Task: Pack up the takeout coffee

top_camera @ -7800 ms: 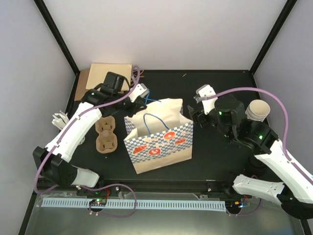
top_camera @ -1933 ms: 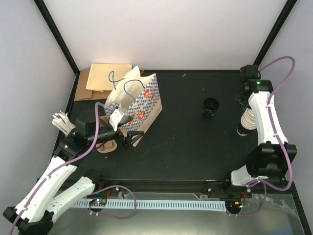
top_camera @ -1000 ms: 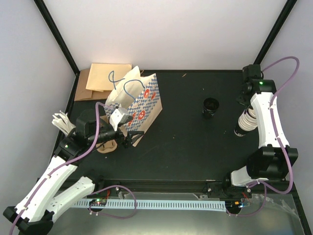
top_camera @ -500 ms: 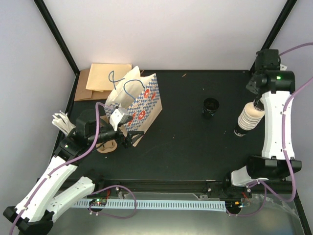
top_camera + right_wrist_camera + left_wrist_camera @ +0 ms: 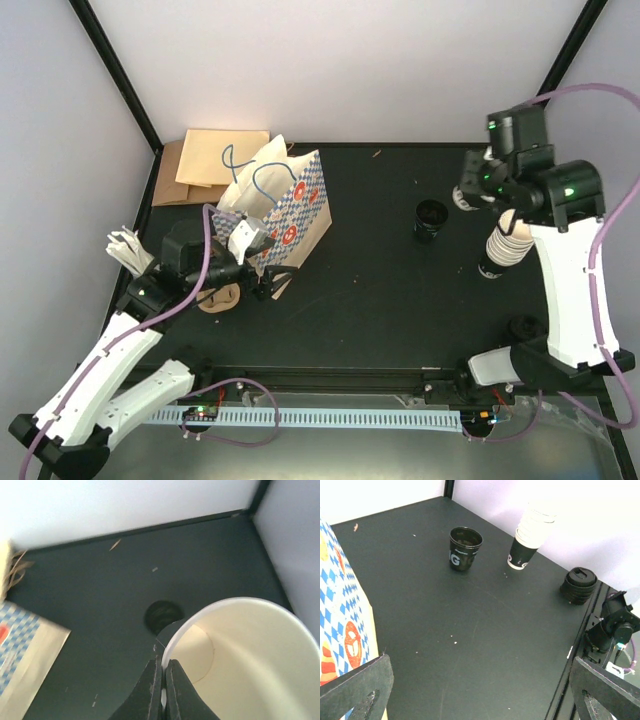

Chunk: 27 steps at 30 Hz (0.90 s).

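We find the right gripper with its jaws pinching the rolled rim of the cream paper cup, held in the air just right of the black cup. The stack of nested cups stands farther right of the black cup, with the black lids in front of it. The left gripper has its jaws spread wide and holds nothing. It sits well left of the black cup, beside the checked bag.

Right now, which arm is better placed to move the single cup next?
Right. The right hand is shut on the rim of the cup. The left hand is open beside the bag, across the table from the cup.
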### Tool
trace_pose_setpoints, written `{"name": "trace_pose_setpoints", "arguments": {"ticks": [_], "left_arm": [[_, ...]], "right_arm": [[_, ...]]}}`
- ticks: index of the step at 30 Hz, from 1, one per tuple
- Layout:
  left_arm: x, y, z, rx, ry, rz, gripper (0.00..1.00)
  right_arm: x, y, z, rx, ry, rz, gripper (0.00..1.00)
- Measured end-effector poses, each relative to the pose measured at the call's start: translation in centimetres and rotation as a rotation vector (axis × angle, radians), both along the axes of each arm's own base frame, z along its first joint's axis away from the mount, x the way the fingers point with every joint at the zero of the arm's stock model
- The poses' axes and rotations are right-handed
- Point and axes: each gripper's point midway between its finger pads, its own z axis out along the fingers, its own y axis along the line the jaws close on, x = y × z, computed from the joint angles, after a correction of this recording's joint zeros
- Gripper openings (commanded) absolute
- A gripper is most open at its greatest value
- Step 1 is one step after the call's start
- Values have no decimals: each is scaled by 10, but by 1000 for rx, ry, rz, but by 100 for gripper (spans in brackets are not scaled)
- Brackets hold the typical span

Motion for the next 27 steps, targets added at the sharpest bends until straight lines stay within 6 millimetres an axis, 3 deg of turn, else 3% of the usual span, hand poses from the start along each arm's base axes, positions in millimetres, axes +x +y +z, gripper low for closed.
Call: {"name": "trace_pose_setpoints", "arguments": {"ticks": [4,9,14,21,27], "left_arm": [[1,-3,-4,-2,38,-7,99],[2,-4,1,-7,55,-4,99],[1,-4,6,-17,59,2,99],[2,-3,7,-29,81,18,99],[0,0,11,-46,83,38,99]], "right_arm": [[-7,60,-29,-5,55,197,1],[-20,125,-103,-20,179,387,1],[-41,167,-166,-58,245,498,1],[-60,215,-220,-133,253,596,1],[-64,237,-260,-172,276,621,1]]}}
